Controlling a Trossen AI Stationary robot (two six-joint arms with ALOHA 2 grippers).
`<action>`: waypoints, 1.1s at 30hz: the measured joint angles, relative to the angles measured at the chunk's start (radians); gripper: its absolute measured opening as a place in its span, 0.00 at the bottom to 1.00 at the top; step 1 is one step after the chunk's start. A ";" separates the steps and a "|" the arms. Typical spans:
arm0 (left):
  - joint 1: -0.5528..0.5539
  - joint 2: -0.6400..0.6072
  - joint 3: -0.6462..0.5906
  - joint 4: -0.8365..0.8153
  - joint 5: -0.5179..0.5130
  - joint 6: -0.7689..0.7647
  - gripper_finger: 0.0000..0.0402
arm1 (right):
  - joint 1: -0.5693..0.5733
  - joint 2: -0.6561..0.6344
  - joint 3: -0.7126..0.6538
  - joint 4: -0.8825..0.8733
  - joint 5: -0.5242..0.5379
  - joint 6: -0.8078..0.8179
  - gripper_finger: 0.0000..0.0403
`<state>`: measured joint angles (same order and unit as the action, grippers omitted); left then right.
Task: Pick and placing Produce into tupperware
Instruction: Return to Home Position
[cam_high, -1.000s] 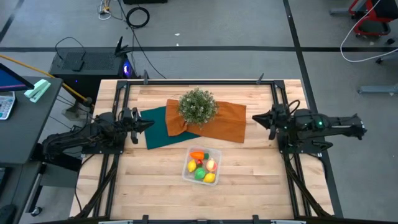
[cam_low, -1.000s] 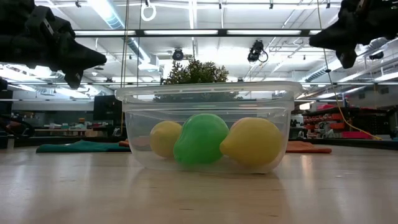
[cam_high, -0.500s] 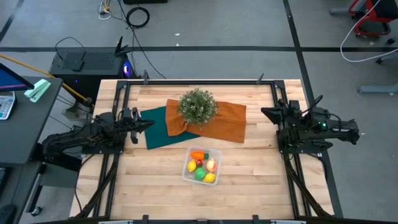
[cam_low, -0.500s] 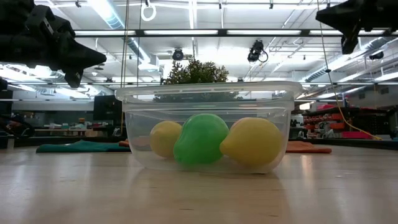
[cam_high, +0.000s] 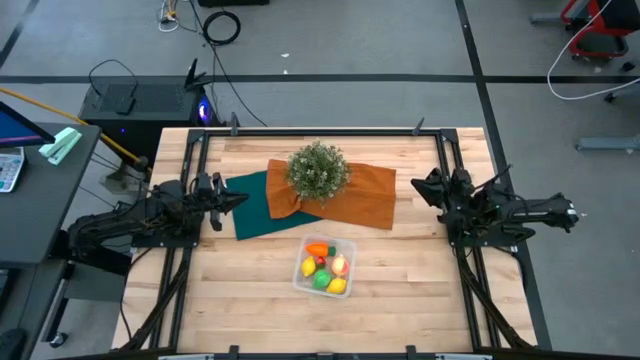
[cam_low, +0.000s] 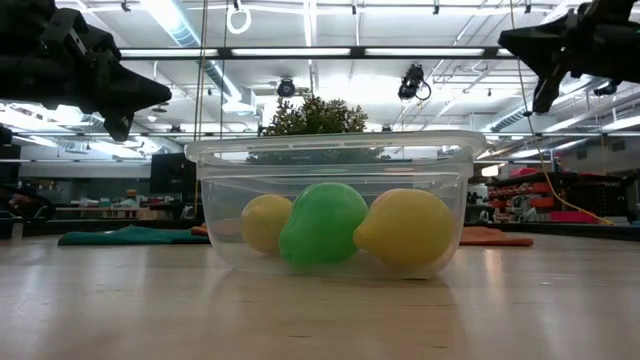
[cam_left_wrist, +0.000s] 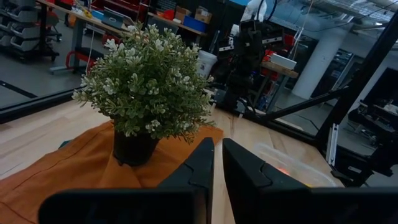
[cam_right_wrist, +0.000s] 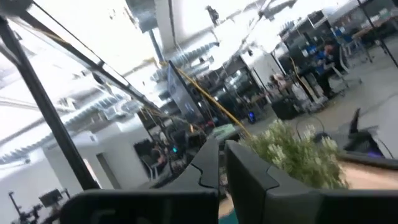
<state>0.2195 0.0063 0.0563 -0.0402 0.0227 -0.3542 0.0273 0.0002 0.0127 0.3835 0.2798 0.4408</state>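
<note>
High view. Q: Where did the produce (cam_high: 322, 281) lie?
A: All inside the tupperware (cam_high: 297, 276). The left gripper (cam_high: 240, 198) and right gripper (cam_high: 418, 183), both closed and empty, hung well apart from it. Placing judged complete.

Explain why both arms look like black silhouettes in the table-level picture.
Low view: it faces bright ceiling lights, so the left gripper and right gripper show backlit, as dark shapes. High view: lit evenly from above, so the tupperware casts hardly any shadow.
</note>
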 joint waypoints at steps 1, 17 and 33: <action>0.000 0.000 0.000 0.000 0.000 0.000 0.10 | 0.000 0.001 0.000 0.015 0.000 0.000 0.00; 0.000 0.000 0.000 0.000 0.000 0.000 0.09 | -0.001 0.000 -0.001 -0.108 -0.025 -0.105 0.00; 0.000 0.000 0.000 0.000 0.000 -0.001 0.06 | -0.001 0.000 -0.002 -0.280 -0.105 -0.101 0.00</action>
<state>0.2195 0.0063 0.0563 -0.0406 0.0226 -0.3548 0.0261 0.0006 0.0105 0.1038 0.1744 0.3397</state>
